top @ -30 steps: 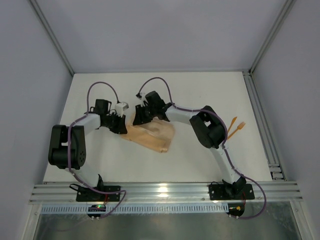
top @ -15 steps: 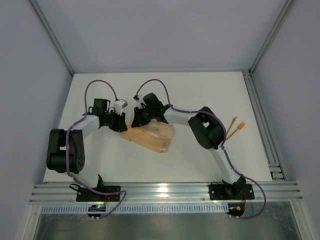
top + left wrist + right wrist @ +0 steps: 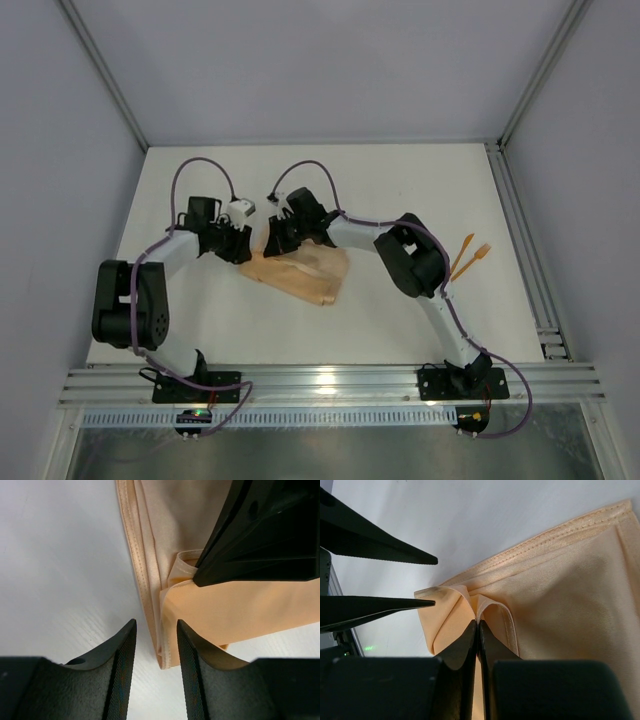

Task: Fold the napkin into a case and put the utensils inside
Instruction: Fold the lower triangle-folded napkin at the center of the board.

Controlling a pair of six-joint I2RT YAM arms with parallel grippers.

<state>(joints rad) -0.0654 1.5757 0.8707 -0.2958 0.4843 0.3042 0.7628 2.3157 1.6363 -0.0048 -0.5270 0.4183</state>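
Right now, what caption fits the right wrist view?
Right tool shut on a raised fold of the peach napkin, with the open left tool beside it.

At the napkin's (image 3: 310, 272) far-left corner, the left gripper (image 3: 243, 247) and right gripper (image 3: 272, 243) meet.

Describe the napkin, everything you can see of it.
The napkin is peach-orange cloth with a slight sheen and stitched hems, folded into several layers and lying mostly flat on the white table. The right claw is shut on a small raised fold near one corner; the left claw is open, straddling that corner's edge.
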